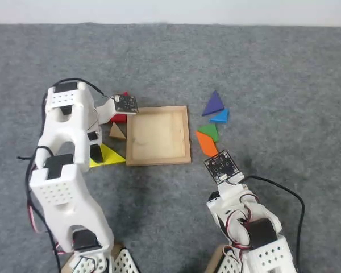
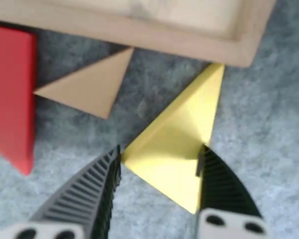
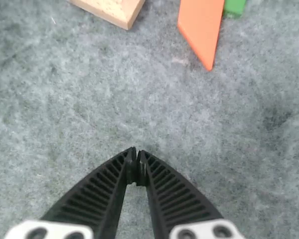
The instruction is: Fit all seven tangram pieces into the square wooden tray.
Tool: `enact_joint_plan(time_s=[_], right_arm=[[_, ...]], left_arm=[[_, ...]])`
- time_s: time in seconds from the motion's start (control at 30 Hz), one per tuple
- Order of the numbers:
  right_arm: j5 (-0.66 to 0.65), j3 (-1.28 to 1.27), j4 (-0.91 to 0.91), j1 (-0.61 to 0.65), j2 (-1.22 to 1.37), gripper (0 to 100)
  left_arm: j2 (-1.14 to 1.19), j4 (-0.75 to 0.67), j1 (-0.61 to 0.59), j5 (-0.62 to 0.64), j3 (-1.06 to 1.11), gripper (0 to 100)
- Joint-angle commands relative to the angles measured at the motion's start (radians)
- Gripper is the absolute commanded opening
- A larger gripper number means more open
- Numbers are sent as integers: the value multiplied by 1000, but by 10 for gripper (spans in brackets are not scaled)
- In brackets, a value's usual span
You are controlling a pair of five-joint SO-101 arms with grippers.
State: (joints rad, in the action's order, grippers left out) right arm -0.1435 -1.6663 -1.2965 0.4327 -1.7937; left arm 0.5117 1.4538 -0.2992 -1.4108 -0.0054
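From above, your left arm hangs over the yellow triangle (image 1: 109, 154), which lies on the mat just beside a corner of the wooden tray (image 1: 158, 161). In the left wrist view, your left gripper (image 2: 159, 152) straddles that triangle, a fingertip to each side, still closing. In the right wrist view, your right gripper (image 3: 136, 167) is pinched together on nothing, with the orange piece (image 3: 202, 27) well ahead of it.
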Motion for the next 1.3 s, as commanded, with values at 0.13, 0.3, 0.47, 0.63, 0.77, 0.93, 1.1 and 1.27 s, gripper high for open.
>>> enact_joint_plan(time_s=[0.13,0.3,0.47,0.63,0.77,0.93,1.1,1.27], right_arm=[[9,-17,-8,13,-18,9],[9,-17,-8,13,-18,9],[9,-17,-8,13,-18,9],[9,-17,-8,13,-18,9],[9,-17,-8,13,-18,9],[9,-17,-8,13,-18,9],[9,-17,-8,13,-18,9],[9,-17,-8,13,-18,9]], left_arm=[[-29,23,2,3,13,191],[-38,54,5,3,18,153],[-143,94,8,2,74,152],[-308,89,35,-64,243,152],[-473,-2,48,-71,420,152],[-667,-178,41,-68,613,155],[-733,-338,9,-66,693,208],[-654,-416,-21,-74,690,338]])
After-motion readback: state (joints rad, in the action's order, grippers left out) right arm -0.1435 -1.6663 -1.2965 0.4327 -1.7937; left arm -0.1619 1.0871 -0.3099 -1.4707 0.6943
